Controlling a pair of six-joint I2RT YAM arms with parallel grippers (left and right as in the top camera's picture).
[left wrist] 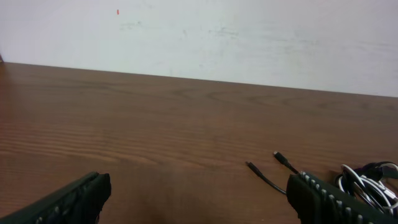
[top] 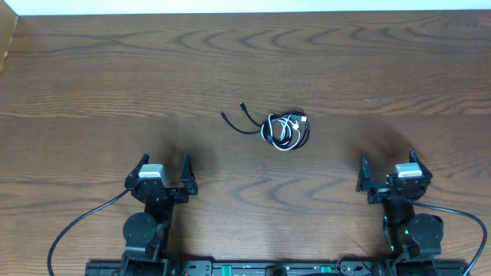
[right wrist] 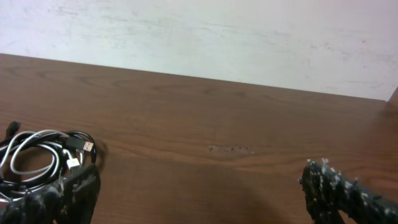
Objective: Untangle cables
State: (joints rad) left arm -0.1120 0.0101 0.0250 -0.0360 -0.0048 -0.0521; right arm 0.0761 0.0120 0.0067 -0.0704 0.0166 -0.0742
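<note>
The cables [top: 285,129] lie in a small coiled bundle of black and white cords at the table's middle, with two black plug ends [top: 234,118] trailing to the left. The bundle shows at the right edge of the left wrist view [left wrist: 367,180] and at the left of the right wrist view [right wrist: 37,155]. My left gripper [top: 164,165] is open and empty near the front left, well short of the bundle. My right gripper [top: 387,161] is open and empty near the front right, also apart from it.
The wooden table [top: 115,69] ends at a pale wall at the back [left wrist: 199,31]. A scuff mark [top: 377,100] lies right of the bundle. Thick black arm wires [top: 77,222] run along the front edge.
</note>
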